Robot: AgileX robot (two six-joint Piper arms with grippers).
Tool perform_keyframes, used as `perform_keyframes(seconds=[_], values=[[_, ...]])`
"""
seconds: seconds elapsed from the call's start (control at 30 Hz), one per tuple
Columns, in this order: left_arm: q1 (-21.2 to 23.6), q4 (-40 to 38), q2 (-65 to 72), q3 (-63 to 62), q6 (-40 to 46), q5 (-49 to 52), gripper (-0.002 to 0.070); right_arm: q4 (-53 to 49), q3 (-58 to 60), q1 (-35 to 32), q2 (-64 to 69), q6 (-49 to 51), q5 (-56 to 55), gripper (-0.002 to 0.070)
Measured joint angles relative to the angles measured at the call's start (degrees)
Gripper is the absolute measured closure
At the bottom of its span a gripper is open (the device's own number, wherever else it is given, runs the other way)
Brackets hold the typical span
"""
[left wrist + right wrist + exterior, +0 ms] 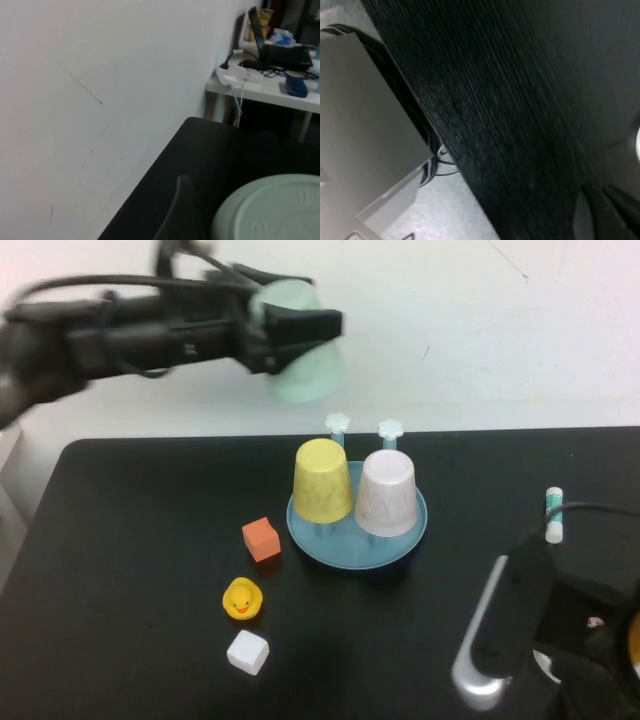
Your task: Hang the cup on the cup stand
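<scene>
The left pincer [290, 335] is hanging high above the far side of the black table [140, 540], pinching the pale mint-green plastic tumbler [305, 375] between its dark fingers. The tumbler is being carried in the air, tilted, up and behind the cup stand and clear of it. In the left wrist view the tumbler's round flat bottom [272, 210] is filling the lower corner, with one dark finger [175, 210] lying beside it.

The round light-blue cup stand [357, 540] is sitting near the middle of the table. A yellow cup [322, 480] and a pinkish-white speckled cup [387, 493] are sitting upside down on its front pegs, side by side. Two rear pegs with white flower-shaped caps [338, 422] are standing bare behind them.

The right pincer [480, 675] is hanging above the near right corner of the table; whether it is spread or pressed together I cannot tell.

Left of the stand an orange cube [261, 539], a yellow rubber duck [242, 599] and a white cube [247, 651] are lying apart from each other.
</scene>
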Motion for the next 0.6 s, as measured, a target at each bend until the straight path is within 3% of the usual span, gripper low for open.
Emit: perform_keyframes(seconds=[0.17, 0.33, 0.6], values=[[-3.36, 2.75, 14.35, -18.43, -4.21, -0.71, 0.0124, -0.12, 0.75, 0.0, -3.39, 4.68, 1.37, 0.0671], [-5.73, 14.62, 21.2, -32.95, -10.14, -3.98, 0.0124, -1.4, 1.13, 0.0, -7.39, 7.28, 1.98, 0.0671], [-6.81, 21.03, 24.15, -35.98, -10.99, -11.89, 0.0124, -2.77, 1.22, 0.0, -10.29, 7.65, 3.06, 0.0671]])
